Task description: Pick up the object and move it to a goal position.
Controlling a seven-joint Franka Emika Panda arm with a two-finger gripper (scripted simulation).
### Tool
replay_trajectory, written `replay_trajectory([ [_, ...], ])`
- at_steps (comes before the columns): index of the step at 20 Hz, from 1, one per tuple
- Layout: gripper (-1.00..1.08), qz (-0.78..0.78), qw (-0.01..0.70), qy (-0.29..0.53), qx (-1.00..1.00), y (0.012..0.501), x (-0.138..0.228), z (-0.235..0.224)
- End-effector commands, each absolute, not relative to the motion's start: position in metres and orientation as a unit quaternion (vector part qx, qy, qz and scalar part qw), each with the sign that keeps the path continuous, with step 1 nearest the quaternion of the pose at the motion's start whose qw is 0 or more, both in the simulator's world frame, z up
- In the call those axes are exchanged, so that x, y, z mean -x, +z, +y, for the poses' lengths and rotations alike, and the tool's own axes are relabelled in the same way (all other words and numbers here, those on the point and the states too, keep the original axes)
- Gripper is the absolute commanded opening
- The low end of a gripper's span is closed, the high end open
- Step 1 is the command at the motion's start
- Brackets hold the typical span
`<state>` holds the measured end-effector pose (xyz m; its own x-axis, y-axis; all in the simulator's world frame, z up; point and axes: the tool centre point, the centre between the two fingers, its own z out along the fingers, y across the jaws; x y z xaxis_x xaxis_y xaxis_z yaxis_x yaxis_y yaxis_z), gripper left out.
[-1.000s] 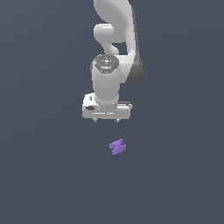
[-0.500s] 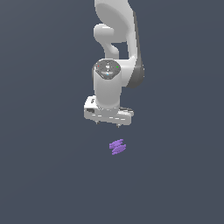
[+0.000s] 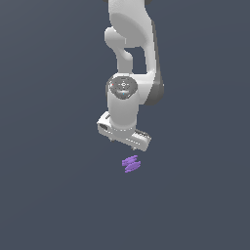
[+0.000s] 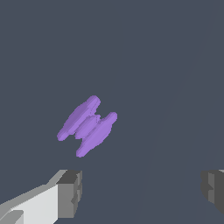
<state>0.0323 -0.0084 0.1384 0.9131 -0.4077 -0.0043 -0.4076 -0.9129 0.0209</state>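
While the white arm hangs above the flat dark grey-blue worktop (image 3: 53, 195), its white pincer (image 3: 123, 141) points downward with the wrist block tilted, lower toward the exterior view's right. Wrist view: the two dark grey fingertips (image 4: 70, 192) stand wide apart, nothing between them; pincer released. The tiny bright purple object of a few short parallel ridged bars (image 3: 131, 164) lies on the worktop just below the pincer, apart from it, not touched. In the wrist view the purple object (image 4: 87, 126) sits ahead of the fingertips, nearer the finger with the white body than the other, outside the gap between them. Its bars lie side by side, slanted against the line joining the two fingertips. Height of the pincer over the object: cannot tell exactly.
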Motion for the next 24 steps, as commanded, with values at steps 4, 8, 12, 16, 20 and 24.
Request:
replay_trajectory([
  [4,1.0,-0.28,0.007,-0.003,-0.96,0.129,-0.042,-0.002],
  [8,1.0,-0.33,0.006,-0.003,-0.944,0.122,-0.049,0.003],
  [12,1.0,-0.379,0.004,-0.002,-0.925,0.115,-0.056,0.009],
  [16,1.0,-0.427,0.003,-0.002,-0.904,0.107,-0.062,0.014],
  [20,1.0,-0.469,0.002,-0.001,-0.883,0.1,-0.068,0.019],
  [24,1.0,-0.501,0.001,-0.001,-0.865,0.095,-0.072,0.023],
])
